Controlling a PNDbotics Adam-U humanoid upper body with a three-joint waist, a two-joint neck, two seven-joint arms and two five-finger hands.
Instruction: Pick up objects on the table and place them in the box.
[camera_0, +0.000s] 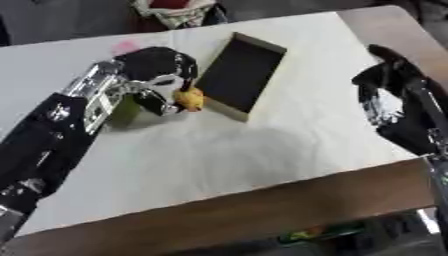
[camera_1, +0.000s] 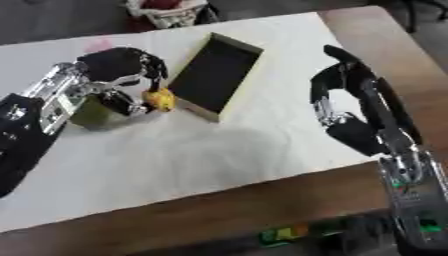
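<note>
A shallow box (camera_0: 236, 74) with a dark inside and pale walls lies askew on the white table (camera_0: 227, 150). My left hand (camera_0: 157, 75) hovers just left of the box's near end, fingers curled round a small yellow object (camera_0: 190, 98). A green object (camera_1: 92, 114) sits on the table under my left forearm, partly hidden. A pink thing (camera_0: 125, 47) shows behind the hand. My right hand (camera_1: 346, 95) hangs at the right over the table edge, fingers relaxed and holding nothing.
A brown wooden surface (camera_0: 262, 215) borders the white top at the front and right. Beyond the far edge stands a heap of cloth or bags (camera_0: 175, 11). Something green lies on the floor (camera_1: 289, 232) below the front edge.
</note>
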